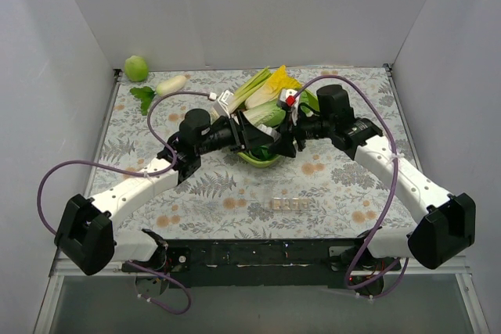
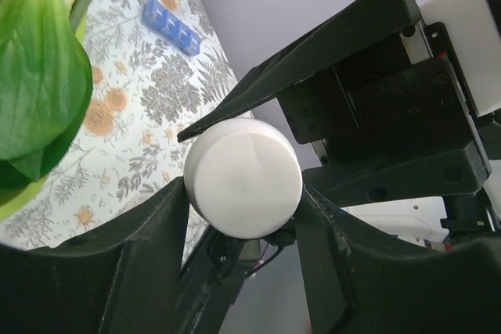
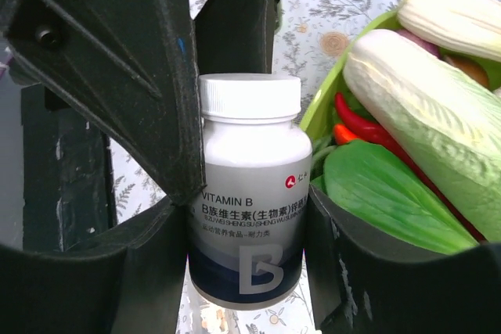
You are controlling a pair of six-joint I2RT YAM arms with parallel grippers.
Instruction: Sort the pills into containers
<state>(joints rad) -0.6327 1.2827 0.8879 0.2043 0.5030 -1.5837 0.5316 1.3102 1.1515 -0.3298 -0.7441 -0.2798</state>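
Held: white plastic vitamin B bottle (image 3: 249,185), body clamped in right gripper (image 3: 246,224), white screw cap (image 3: 250,96) pinched by left gripper (image 2: 244,193), likely for handing over to right gripper. Unused: translucent whitish compartment strip (image 1: 288,204), on table (image 1: 235,185), well apart from bottle.

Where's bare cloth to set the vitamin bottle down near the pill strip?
Bare cloth lies between the pill strip and the green bowl, left of the strip up to the left arm, and right of it up to the right arm. Crowded: mid-table, where the left gripper and right gripper meet on the bottle at the bowl's front.
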